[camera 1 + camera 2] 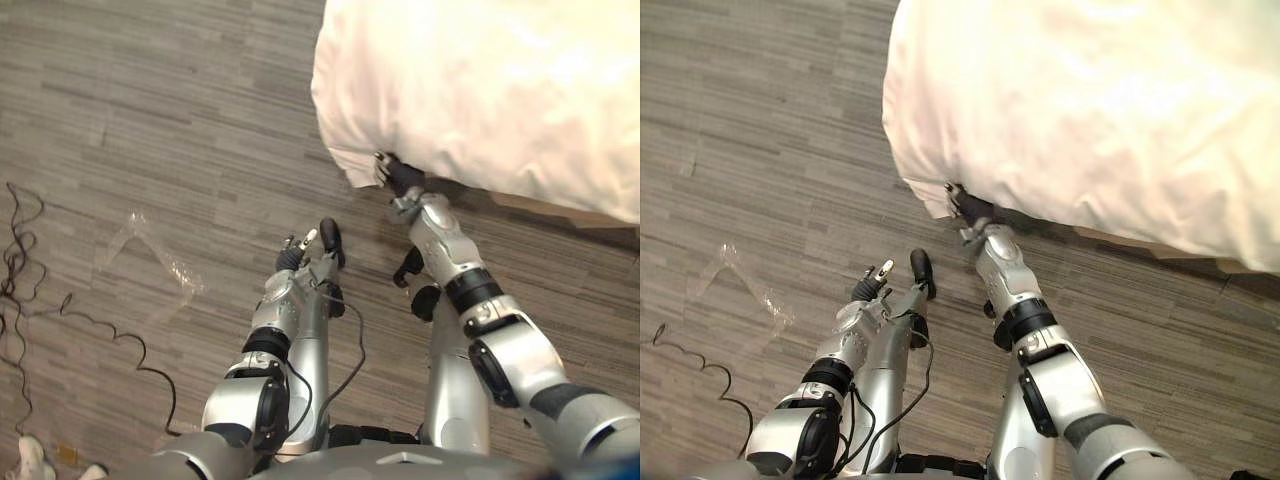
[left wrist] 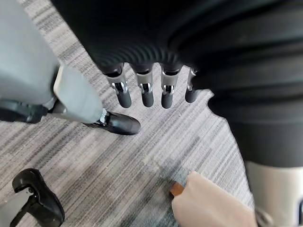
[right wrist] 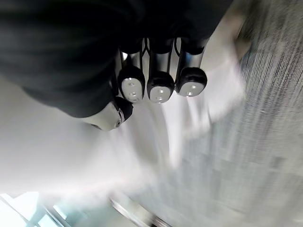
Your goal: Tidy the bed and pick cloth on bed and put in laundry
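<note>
White puffy duvet (image 1: 480, 90) covers the bed at upper right, its near edge running along the beige bed base (image 1: 560, 210) and its hanging corner pointing down-left over the grey wood-grain floor (image 1: 150, 120). Right hand (image 1: 400, 178) sits at that corner, fingers (image 3: 160, 87) curled with thumb close, apparently pinching the cloth. Left hand (image 1: 300, 252) hangs above the floor, fingers (image 2: 147, 92) straight and holding nothing. Crumpled clear plastic wrap (image 1: 150, 250) lies well apart.

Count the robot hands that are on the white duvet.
1. The right hand is at the hanging corner of the white duvet. The left hand hangs open over the floor, apart from it.
</note>
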